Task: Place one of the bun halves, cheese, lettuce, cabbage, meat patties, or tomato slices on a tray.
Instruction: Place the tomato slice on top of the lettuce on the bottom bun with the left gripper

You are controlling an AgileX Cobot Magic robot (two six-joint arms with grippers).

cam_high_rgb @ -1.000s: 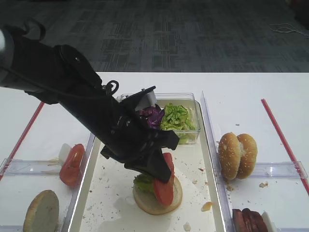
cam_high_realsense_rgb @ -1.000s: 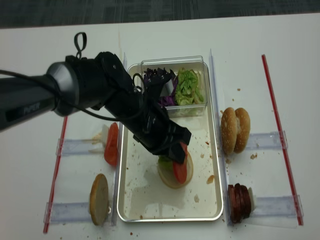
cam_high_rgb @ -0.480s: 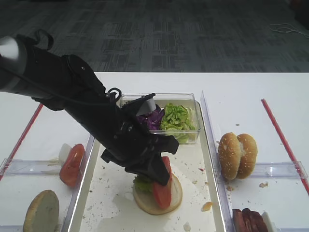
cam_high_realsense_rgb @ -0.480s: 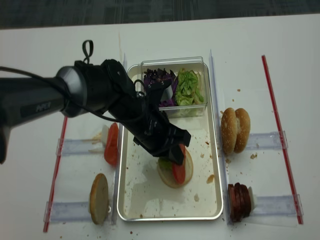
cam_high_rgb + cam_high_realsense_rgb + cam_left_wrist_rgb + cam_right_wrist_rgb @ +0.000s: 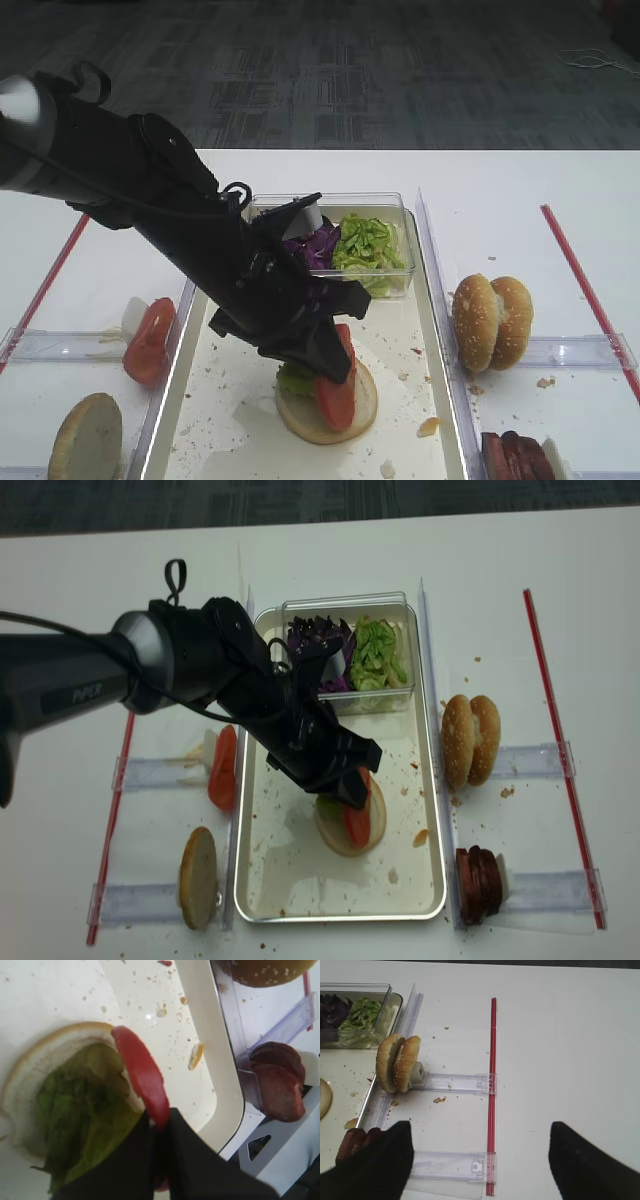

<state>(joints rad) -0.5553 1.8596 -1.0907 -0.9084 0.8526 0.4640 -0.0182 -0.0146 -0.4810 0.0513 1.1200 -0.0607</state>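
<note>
A bun half [image 5: 300, 418] lies cut face up on the cream tray [image 5: 225, 405], with lettuce [image 5: 75, 1110] on it. My left gripper [image 5: 159, 1127] is shut on a red tomato slice [image 5: 142, 1077], which stands on edge against the lettuce and the bun. From above, the black left arm reaches in from the left, and the left gripper [image 5: 350, 790] sits just over that tomato slice [image 5: 358, 820]. My right gripper [image 5: 480, 1160] is open over bare table near a clear rack, holding nothing.
A clear box [image 5: 385, 215] at the tray's far end holds purple cabbage [image 5: 318, 242] and more lettuce [image 5: 362, 240]. Sesame bun halves [image 5: 492, 322] and meat patties [image 5: 515, 455] stand in racks on the right. More tomato slices [image 5: 148, 340] and a bun half [image 5: 85, 440] are on the left.
The left arm shifted slightly down early in the second. The tomato slice stays gripped at the bun. Since half a second ago nothing has visibly moved.
</note>
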